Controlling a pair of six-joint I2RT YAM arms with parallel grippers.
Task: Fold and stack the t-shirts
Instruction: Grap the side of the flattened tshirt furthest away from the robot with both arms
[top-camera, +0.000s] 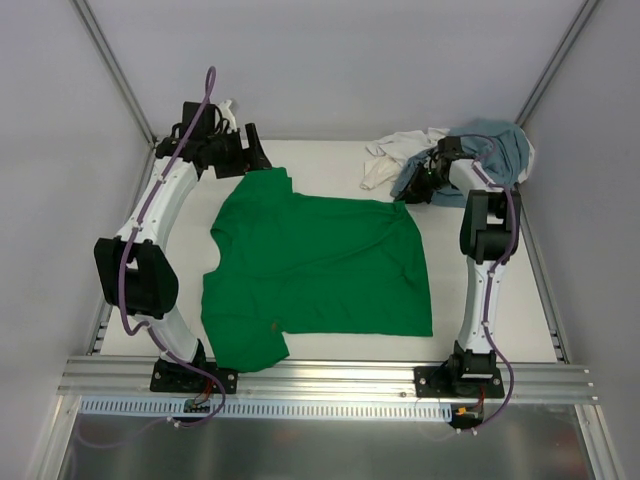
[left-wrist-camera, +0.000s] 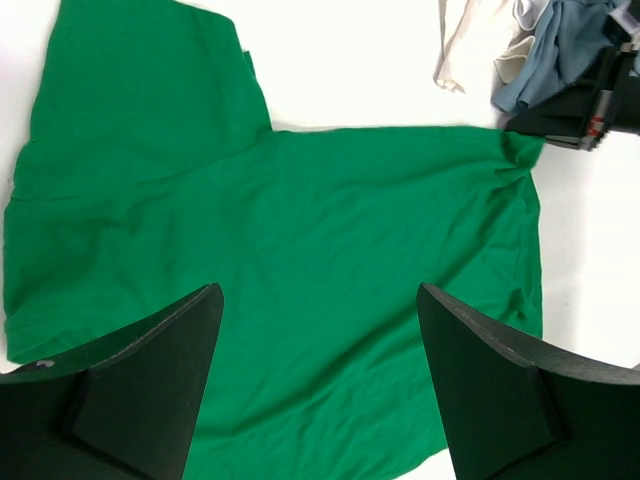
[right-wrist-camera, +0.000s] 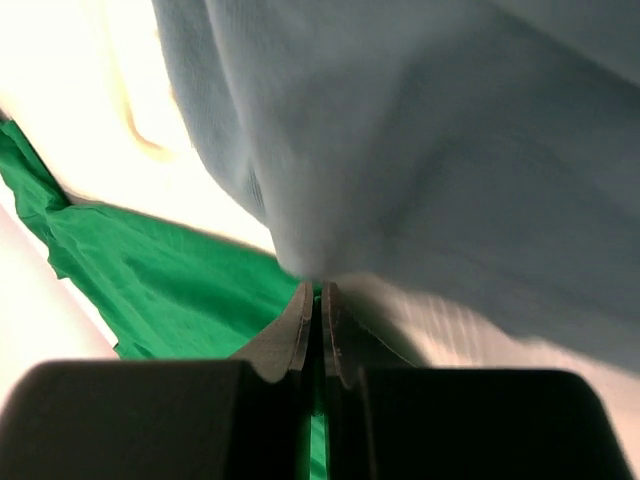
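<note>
The green shirt (top-camera: 320, 270) lies spread flat in the middle of the surface (top-camera: 330, 165). Its collar points to the left and its hem to the right, with one sleeve at the far left and the other at the near left.

The right fingers (right-wrist-camera: 300, 330) are pressed together at the shirt's far right hem corner. A sliver of green shows in the slit between them, and in the left wrist view that corner puckers toward them, so they appear to pinch the green cloth.

The grey-blue shirt (top-camera: 500, 145) is crumpled in the far right corner and drapes over the right wrist, down to the fingertips. The white shirt (top-camera: 385, 155) is bunched just beside it, touching it on the left.

The left fingers (left-wrist-camera: 150, 390) are spread wide and hold nothing, hanging above the green shirt at the far left, near the far sleeve.
</note>
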